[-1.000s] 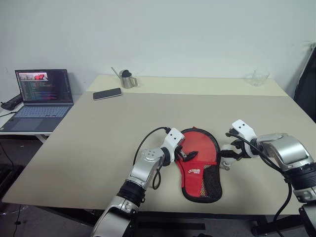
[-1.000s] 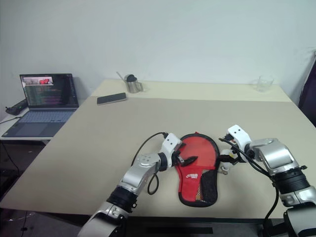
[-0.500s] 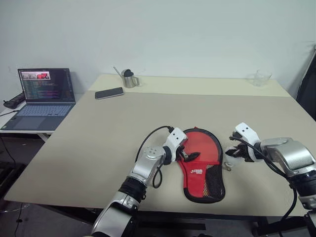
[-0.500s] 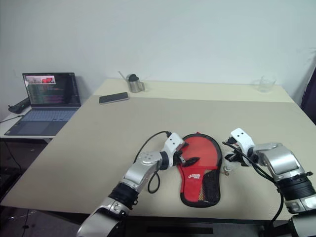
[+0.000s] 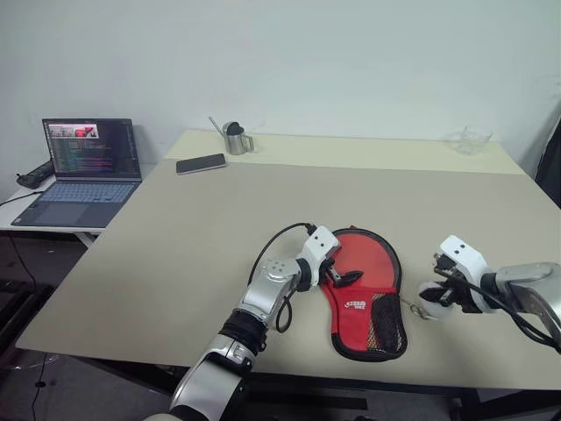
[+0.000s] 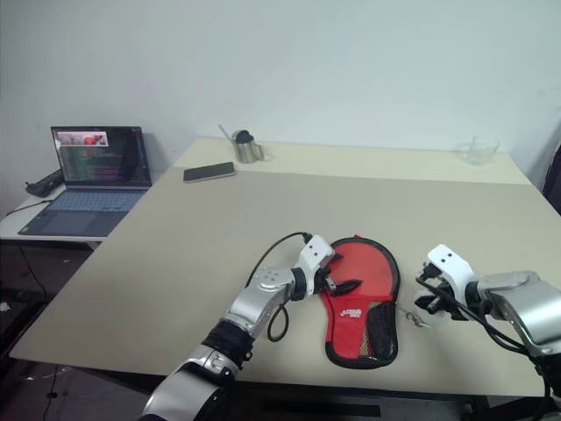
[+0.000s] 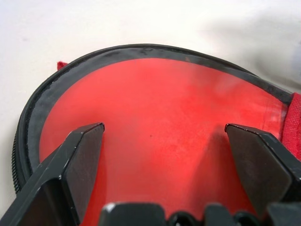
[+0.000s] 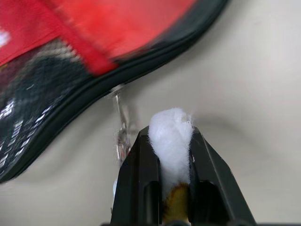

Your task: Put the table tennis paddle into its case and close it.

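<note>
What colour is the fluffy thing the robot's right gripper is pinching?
White. The fluffy tuft shows best in the right wrist view.

Plain white wall [image 5: 351, 53], beige table [image 5: 175, 228], laptop [image 5: 83, 162] on a side desk [image 5: 26, 230]

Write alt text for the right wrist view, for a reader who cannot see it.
The right gripper is shut on a white fluffy tuft, hanging over the beige table. Beside the fingers, a thin metal zip pull hangs off the black edge of the red case, whose mesh panel shows along one side.
</note>
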Controlling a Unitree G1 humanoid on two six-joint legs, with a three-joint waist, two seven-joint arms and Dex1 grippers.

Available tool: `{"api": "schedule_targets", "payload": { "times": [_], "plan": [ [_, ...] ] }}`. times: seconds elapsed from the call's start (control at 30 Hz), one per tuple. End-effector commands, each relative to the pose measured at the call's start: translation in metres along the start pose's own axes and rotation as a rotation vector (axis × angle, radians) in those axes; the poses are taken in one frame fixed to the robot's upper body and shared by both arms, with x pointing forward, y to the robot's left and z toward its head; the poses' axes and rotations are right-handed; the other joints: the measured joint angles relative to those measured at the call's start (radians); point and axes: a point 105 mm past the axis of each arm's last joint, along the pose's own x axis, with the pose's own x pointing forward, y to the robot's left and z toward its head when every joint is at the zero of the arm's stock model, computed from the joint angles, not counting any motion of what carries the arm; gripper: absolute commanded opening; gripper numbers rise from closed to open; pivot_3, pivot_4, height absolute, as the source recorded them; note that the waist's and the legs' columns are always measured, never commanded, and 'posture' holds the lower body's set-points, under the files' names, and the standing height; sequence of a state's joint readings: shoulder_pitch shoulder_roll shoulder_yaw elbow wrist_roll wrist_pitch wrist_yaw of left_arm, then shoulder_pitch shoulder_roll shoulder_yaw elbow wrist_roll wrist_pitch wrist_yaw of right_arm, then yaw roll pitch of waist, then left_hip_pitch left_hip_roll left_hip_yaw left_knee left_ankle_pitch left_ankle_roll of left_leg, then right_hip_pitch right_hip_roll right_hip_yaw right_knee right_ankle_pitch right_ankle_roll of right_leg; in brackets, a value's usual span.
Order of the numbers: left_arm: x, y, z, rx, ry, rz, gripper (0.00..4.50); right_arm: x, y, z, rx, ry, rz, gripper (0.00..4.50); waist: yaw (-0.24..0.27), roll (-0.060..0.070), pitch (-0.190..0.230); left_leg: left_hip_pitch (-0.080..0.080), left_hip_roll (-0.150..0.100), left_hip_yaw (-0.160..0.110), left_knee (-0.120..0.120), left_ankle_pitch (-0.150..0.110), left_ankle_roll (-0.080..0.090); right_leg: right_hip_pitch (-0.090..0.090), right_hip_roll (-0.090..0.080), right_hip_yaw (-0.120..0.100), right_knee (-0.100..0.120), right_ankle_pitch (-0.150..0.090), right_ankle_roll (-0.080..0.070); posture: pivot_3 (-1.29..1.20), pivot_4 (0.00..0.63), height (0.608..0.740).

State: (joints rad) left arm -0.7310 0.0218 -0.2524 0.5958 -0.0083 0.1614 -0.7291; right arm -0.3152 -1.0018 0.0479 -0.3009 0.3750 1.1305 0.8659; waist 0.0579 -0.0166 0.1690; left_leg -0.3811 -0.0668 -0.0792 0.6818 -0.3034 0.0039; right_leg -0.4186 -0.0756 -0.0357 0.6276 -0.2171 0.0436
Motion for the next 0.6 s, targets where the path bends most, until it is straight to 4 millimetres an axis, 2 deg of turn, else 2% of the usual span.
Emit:
{"api": "schedule_targets", "payload": {
  "times": [0.03,0.13,0.43,0.6],
  "plan": [
    [0.012,-0.014,0.004,0.018,-0.001,-0.052,4.5,-0.012,0.011,0.004,-0.053,-0.021,0.029,0.22,0.002,0.0,0.0,0.0,0.0,0.0,0.0,0.0,0.0,0.0,0.0,0.0,0.0,0.0,0.0,0.0,0.15,0.74],
    [0.014,-0.015,0.004,0.024,0.001,-0.06,4.5,-0.014,0.023,-0.002,-0.082,-0.006,0.072,0.22,0.007,0.001,0.0,0.0,-0.001,-0.001,0.0,0.0,0.0,0.001,0.0,-0.001,0.0,0.0,0.0,0.0,0.15,0.74],
    [0.017,-0.015,0.0,0.032,0.02,-0.063,4.5,-0.016,0.036,-0.017,-0.142,0.049,0.114,0.22,0.02,0.001,0.0,0.0,-0.004,-0.002,0.001,0.0,0.0,0.002,0.0,-0.002,0.0,-0.001,0.002,0.0,0.15,0.74],
    [0.018,-0.017,-0.003,0.037,0.031,-0.068,4.5,-0.02,0.052,-0.025,-0.185,0.073,0.208,0.22,0.021,0.001,-0.001,0.001,-0.005,-0.004,0.001,0.0,0.001,0.004,-0.002,-0.003,0.0,-0.001,0.002,0.0,0.15,0.74]
  ]
}}
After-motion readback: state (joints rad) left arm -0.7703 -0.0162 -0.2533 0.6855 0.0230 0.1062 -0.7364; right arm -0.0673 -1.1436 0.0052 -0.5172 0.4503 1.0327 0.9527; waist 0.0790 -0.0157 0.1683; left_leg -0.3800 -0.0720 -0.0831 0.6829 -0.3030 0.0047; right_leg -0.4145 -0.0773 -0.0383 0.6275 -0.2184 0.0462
